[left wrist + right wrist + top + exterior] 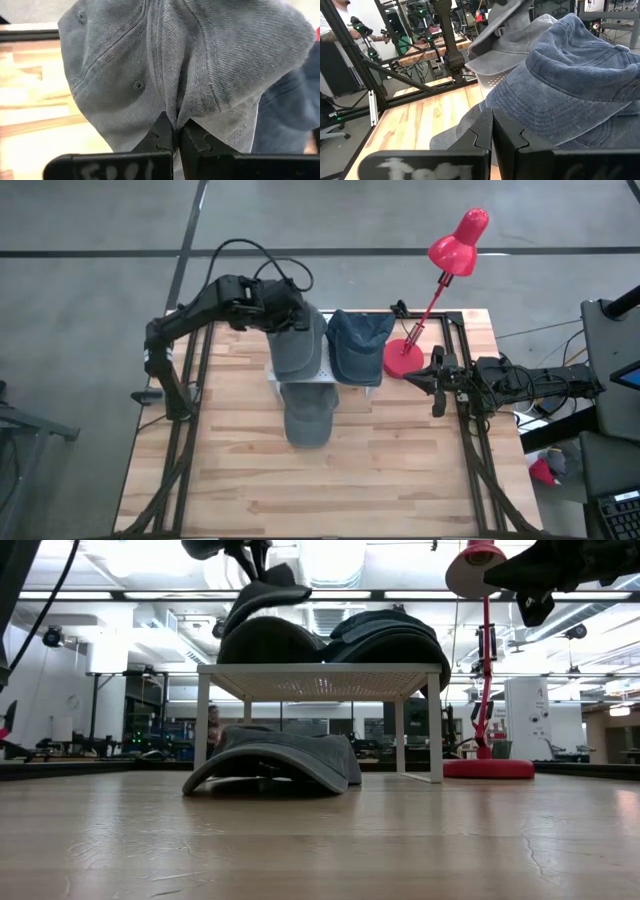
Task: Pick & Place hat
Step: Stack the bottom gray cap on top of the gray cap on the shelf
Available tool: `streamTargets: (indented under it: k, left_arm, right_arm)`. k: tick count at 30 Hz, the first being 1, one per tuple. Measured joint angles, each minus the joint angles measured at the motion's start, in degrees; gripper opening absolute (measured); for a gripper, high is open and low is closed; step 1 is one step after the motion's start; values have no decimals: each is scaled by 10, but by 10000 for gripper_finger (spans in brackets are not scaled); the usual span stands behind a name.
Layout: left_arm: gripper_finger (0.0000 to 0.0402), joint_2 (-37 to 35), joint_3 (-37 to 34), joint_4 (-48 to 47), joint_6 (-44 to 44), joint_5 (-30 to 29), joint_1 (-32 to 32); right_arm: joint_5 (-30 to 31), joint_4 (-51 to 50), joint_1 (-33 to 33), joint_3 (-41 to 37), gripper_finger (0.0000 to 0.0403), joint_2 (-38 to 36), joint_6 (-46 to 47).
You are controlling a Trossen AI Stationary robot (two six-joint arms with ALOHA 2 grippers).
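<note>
A grey cap (pixel 298 350) sits on a white wire rack (pixel 320 668), with a blue cap (pixel 358 345) beside it on the rack's right half. A second grey cap (pixel 308 418) lies on the table, partly under the rack's near edge. My left gripper (pixel 290 320) reaches in from the left and is shut on the far part of the upper grey cap (pixel 200 60). My right gripper (pixel 432 385) waits shut above the table's right side, near the lamp base. Its fingers point toward the blue cap (pixel 570 80) and touch nothing. My left gripper (pixel 177 127) pinches a raised fold of the grey cap's crown cloth (pixel 172 107) between its two fingertips, beside an eyelet. It comes from above on the cap's far end. That end (pixel 265 590) is pulled up and tilted, while the cap's rounded lower part (pixel 265 640) rests on the rack top.
A red desk lamp stands with its base (pixel 405 358) at the rack's right end and its head leaning past the far edge. Black frame rails run along both table sides. Bare wood lies on the near half of the table (pixel 330 490). A person shows far off in the room.
</note>
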Motion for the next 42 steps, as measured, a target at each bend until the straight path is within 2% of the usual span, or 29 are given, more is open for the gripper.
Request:
streamTargets:
  k: [18,42]
  left_arm:
    - [7,35,5,40,16,5,3]
    - [109,36,7,55,41,20,3]
  right_arm:
    - [0,0,0,0,8,0,-1]
    - [0,1,0,0,8,0,1]
